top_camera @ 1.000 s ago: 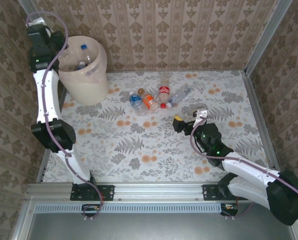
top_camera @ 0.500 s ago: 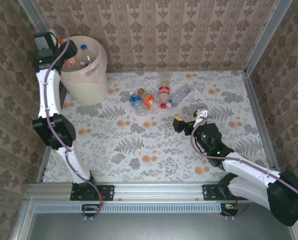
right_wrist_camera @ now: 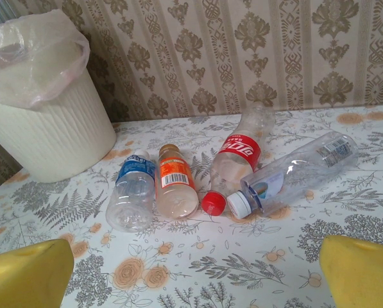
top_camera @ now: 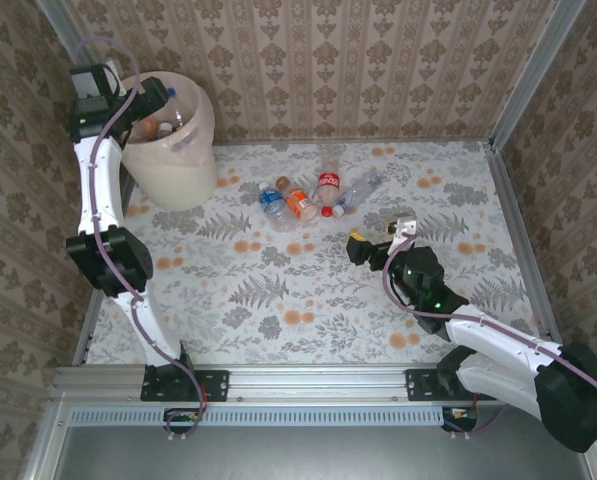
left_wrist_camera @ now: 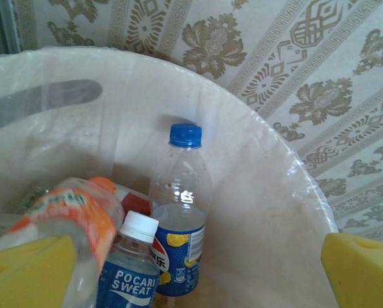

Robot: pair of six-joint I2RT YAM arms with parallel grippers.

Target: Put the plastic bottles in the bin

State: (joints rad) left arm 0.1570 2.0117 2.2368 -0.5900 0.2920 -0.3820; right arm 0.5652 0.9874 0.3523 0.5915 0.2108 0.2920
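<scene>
My left hand (left_wrist_camera: 197, 266), wide open, above bin (top_camera: 173, 170), upper left; my right hand (right_wrist_camera: 194, 269), wide open, faces four bottles (right_wrist_camera: 176, 186) mid-frame.

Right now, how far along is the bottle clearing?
Done: at least three bottles lie in the bin. In hand: nothing; left gripper is open over the bin, right gripper open too. Left: four bottles on the table ahead of the right gripper.

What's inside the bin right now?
The bin holds a blue-capped bottle, a white-capped bottle and an orange-labelled bottle; whatever lies beneath them is covered.
</scene>
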